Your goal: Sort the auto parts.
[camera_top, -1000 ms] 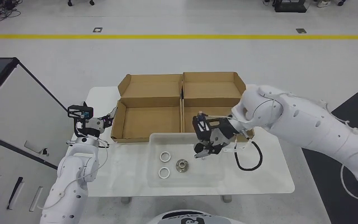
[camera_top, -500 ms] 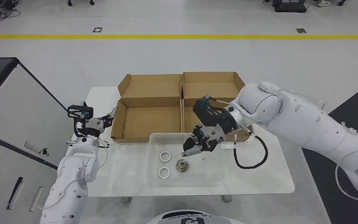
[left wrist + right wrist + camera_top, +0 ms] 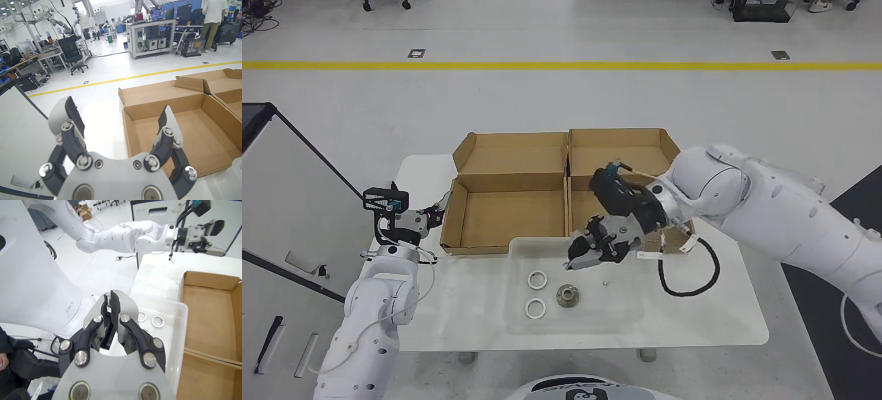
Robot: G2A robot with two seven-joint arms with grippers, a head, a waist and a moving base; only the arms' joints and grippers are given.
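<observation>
Pinching a small silver threaded bolt [image 3: 107, 298] in right tool [image 3: 109, 300], long axis along the pads [image 3: 114, 309], above clear plastic tray [image 3: 627, 305], with open brown cardboard box [image 3: 627, 160] just beyond. Left tool [image 3: 117, 104] spread, well apart.

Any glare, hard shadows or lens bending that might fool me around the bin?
Top view: even light, no hard shadows, though the clear bin nearly blends into the white table. Left wrist view: wide lens enlarges the left gripper against the box. Right wrist view: no glare hides the bolt in the right gripper.
</observation>
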